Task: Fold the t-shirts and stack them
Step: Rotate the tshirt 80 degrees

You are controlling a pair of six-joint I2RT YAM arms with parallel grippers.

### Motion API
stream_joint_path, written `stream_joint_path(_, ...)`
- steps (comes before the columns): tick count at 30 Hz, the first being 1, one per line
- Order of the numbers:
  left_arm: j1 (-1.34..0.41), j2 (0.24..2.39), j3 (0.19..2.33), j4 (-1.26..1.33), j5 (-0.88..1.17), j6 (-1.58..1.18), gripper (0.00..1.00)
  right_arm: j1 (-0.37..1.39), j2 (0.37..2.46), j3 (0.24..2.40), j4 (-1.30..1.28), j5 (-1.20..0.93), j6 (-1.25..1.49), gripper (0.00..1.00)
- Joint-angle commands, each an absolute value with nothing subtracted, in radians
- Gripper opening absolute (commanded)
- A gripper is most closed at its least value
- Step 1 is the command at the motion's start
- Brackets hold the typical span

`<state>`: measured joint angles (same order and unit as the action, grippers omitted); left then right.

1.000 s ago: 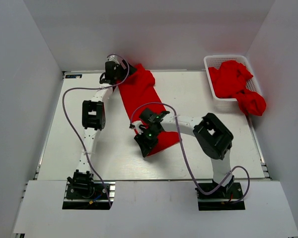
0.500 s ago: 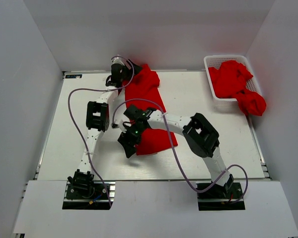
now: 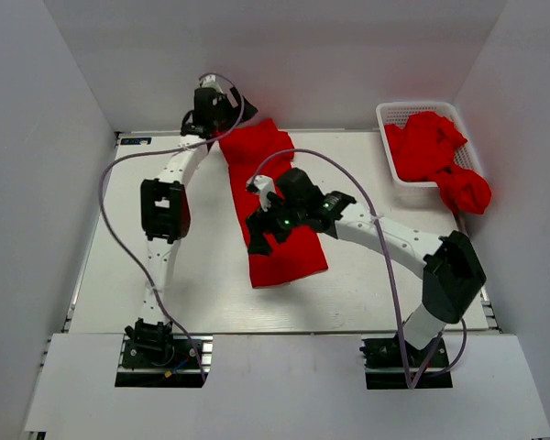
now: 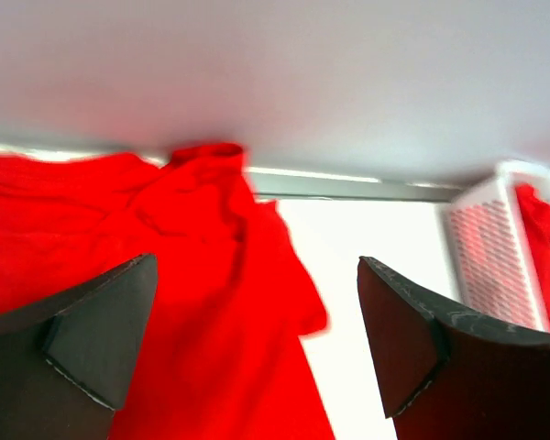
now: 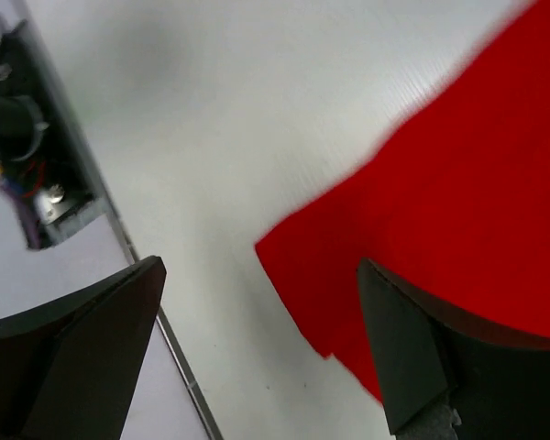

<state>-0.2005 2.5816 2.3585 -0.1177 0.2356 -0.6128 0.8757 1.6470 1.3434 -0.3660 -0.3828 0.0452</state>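
Basket (image 3: pixel 391 114) holds crumpled red t-shirts (image 3: pixel 426 145), one spilling over its rim.

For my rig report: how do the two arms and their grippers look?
The left arm and right arm have white links, black joint housings and loose lilac cables. Gripper fingers are dark wedges. A green light glows near the right gripper.

The right tool (image 5: pixel 261 266) hangs spread wide over a red t-shirt (image 5: pixel 458 202) corner lying flat on the white table (image 5: pixel 220 119)
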Motion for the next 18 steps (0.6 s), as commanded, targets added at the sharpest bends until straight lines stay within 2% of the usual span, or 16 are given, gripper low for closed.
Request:
stream_joint_path(1,-0.212,2.281,2.315,-0.340,0.221,-0.428,1.00,0.831,1.577,1.240,-0.351,-0.165,0.208,0.91)
stream_joint_path(4,-0.222,2.104,2.130,-0.529,0.136,-0.423,1.00,0.778,1.487,1.099,-0.321,-0.062,0.280,0.91)
stream_joint_path(6,-0.253,1.999,1.918,-0.580,0.086,-0.439,1.00,0.736,1.456,1.036,-0.307,-0.022,0.291,0.91)
stream_joint_path(7,-0.265,1.943,1.828,-0.546,0.086,-0.439,1.00,0.726,1.431,1.008,-0.308,-0.006,0.308,0.91)
stream_joint_path(8,-0.285,1.824,1.643,-0.520,0.086,-0.460,1.00,0.704,1.419,0.994,-0.308,-0.005,0.319,0.91)
stream_joint_path(11,-0.320,1.665,1.342,-0.499,0.083,-0.521,1.00,0.651,1.392,0.939,-0.321,0.063,0.342,0.91)
stream_joint_path(13,-0.363,1.544,1.231,-0.512,0.097,-0.546,1.00,0.615,1.375,0.896,-0.318,0.072,0.368,0.91)
stream_joint_path(18,-0.506,1.436,1.023,-0.590,0.133,-0.617,1.00,0.574,1.402,0.868,-0.334,0.012,0.390,0.91)
